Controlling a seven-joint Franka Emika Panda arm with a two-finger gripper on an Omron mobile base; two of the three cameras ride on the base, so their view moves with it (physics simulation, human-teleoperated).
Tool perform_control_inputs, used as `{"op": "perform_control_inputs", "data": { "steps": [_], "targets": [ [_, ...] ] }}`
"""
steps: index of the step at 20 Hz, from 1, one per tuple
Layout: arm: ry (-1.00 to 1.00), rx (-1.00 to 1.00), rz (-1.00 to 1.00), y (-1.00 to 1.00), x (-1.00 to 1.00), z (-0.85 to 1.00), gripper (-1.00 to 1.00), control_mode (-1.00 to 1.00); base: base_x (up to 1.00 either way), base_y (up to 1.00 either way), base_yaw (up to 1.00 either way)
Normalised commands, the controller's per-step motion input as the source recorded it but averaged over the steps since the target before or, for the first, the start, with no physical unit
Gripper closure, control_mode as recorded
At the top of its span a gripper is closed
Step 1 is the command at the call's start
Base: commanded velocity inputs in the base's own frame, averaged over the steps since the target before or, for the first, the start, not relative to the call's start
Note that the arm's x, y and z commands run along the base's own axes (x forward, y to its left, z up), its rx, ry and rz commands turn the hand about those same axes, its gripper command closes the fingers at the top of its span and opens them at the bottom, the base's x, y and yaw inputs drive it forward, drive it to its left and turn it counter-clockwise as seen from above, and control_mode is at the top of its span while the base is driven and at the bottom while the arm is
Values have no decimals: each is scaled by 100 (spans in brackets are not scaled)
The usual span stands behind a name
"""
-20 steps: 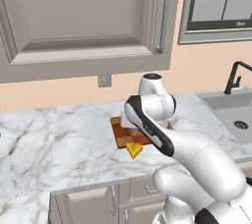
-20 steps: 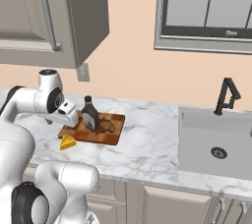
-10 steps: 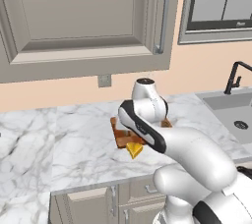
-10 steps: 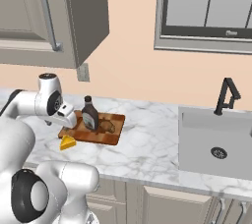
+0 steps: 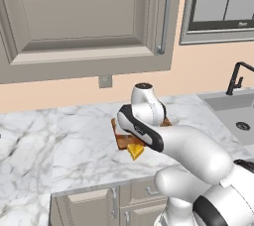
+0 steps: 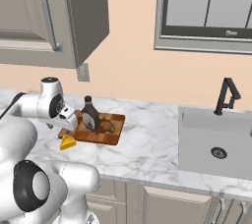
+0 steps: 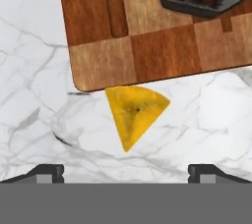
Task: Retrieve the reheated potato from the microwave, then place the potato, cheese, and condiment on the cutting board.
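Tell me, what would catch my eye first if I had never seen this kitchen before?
Probably the big white robot arm bent low over the marble counter, its open gripper hanging above a bright yellow cheese wedge lying on the marble just off the corner of a checkered wooden cutting board. On that board stand a dark condiment bottle and, beside it, a brown potato.

A home kitchen is shown: a marble tabletop (image 6: 147, 144) is set over panelled base cabinets (image 5: 94, 205), with wall cupboards (image 5: 84, 17), a sink (image 6: 216, 142) and a black tap (image 6: 225, 95)
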Motion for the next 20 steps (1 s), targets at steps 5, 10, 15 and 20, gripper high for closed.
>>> {"op": "perform_control_inputs", "data": {
  "steps": [5, 10, 15, 20],
  "targets": [
    [1, 0, 0, -2, -2, -28, -100, -100, 0, 0, 0],
    [0, 0, 0, -5, 1, -33, -100, -100, 0, 0, 0],
    [0, 0, 0, -7, 5, -30, -100, -100, 0, 0, 0],
    [3, 0, 0, 0, 15, -29, -100, -100, 0, 0, 0]
  ]
}}
